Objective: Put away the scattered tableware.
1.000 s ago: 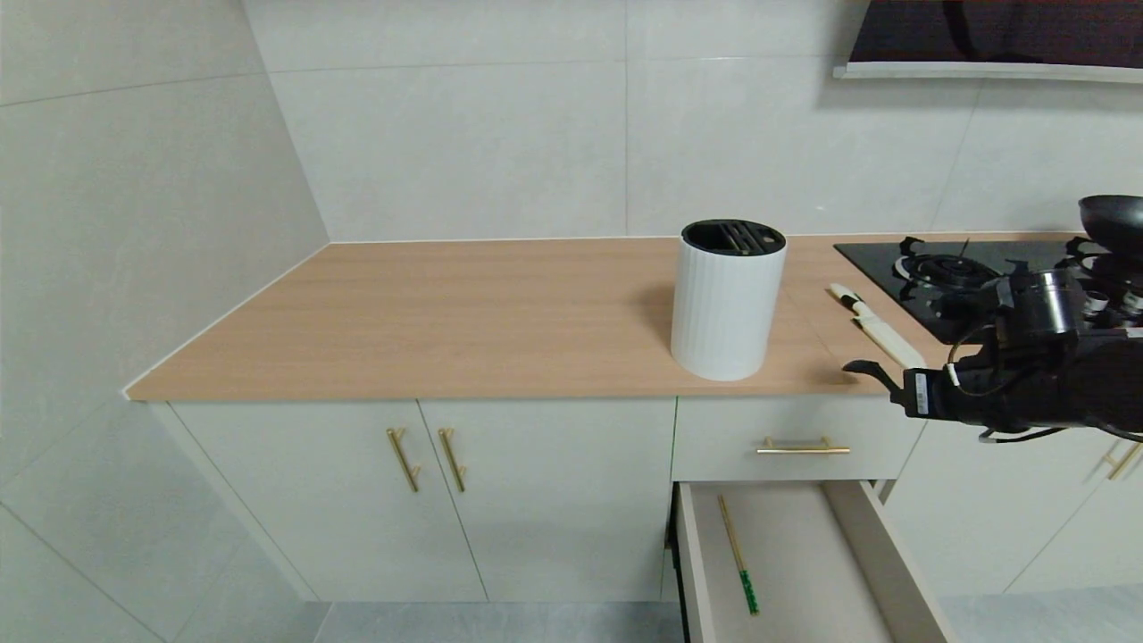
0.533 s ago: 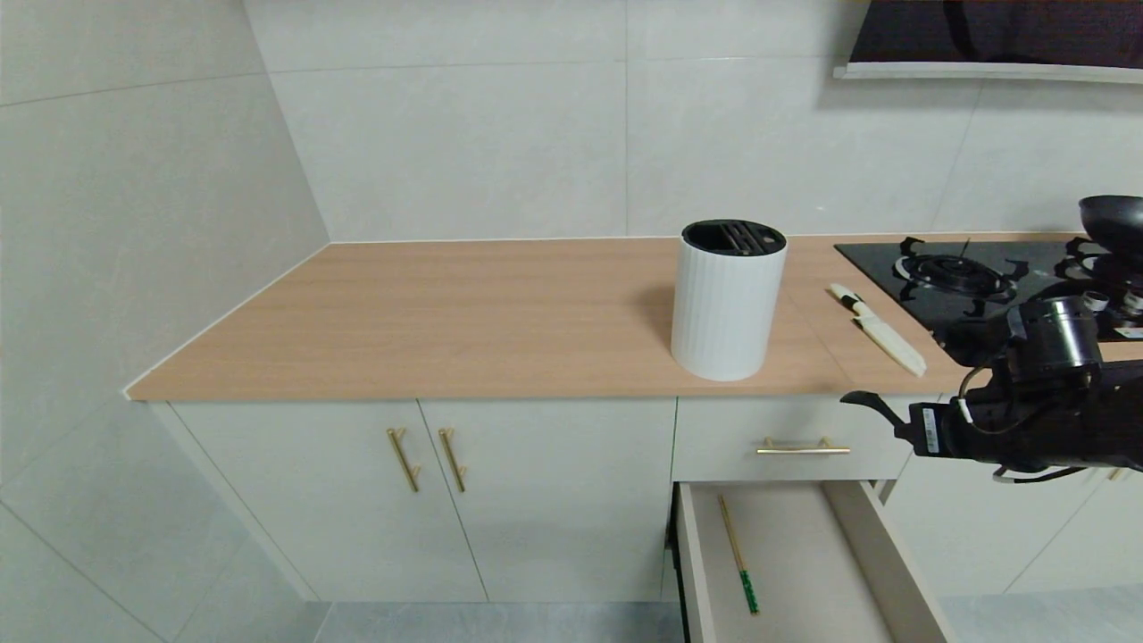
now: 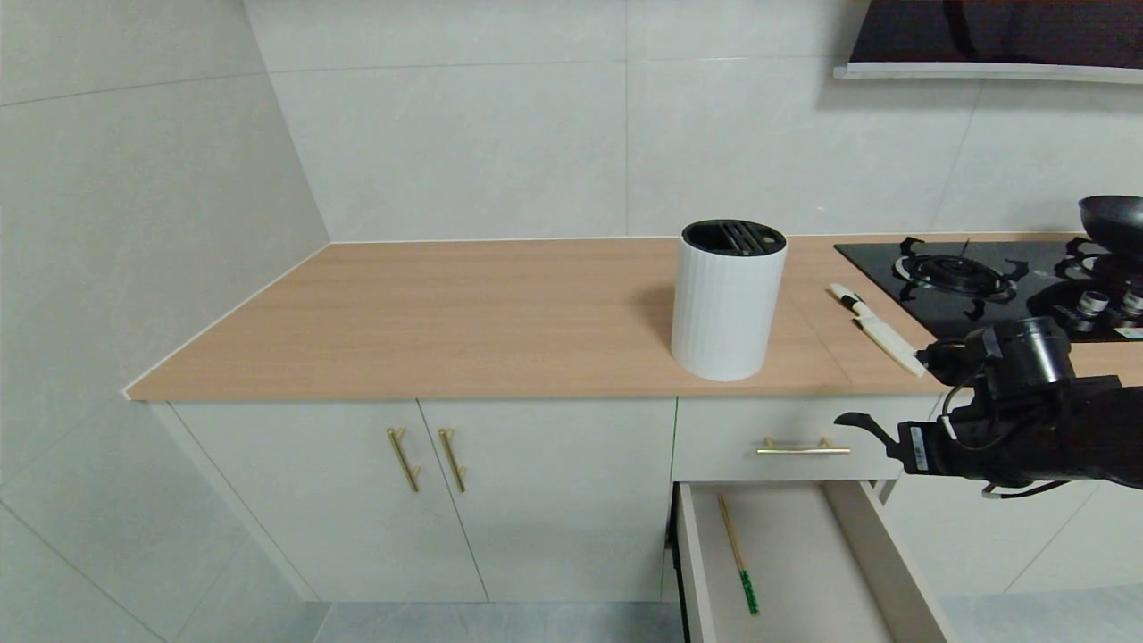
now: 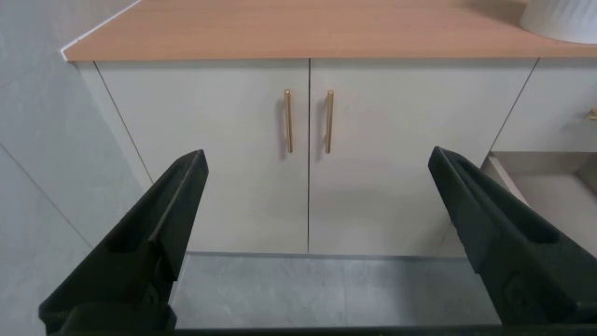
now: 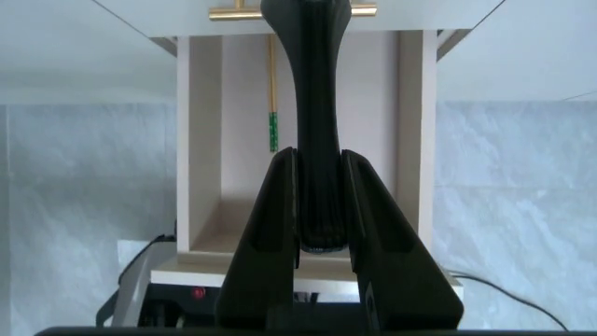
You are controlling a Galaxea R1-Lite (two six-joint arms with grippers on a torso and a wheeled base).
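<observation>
A white ribbed knife holder (image 3: 728, 308) with a black slotted top stands upright on the wooden countertop (image 3: 464, 321), right of centre; a cream-coloured knife (image 3: 880, 335) lies flat just to its right, beside the black gas hob (image 3: 960, 286); at the right edge the right gripper (image 3: 915, 444) clasps a black utensil (image 3: 859, 421), its curved end pointing left; below it, the open drawer (image 3: 882, 563) holds a green-tipped chopstick (image 3: 738, 554).

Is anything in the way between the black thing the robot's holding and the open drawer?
Nothing visible. The right gripper holds the long black utensil above the open pale drawer, only air between. Wooden green-tipped chopsticks lie along the drawer's left side.
</observation>
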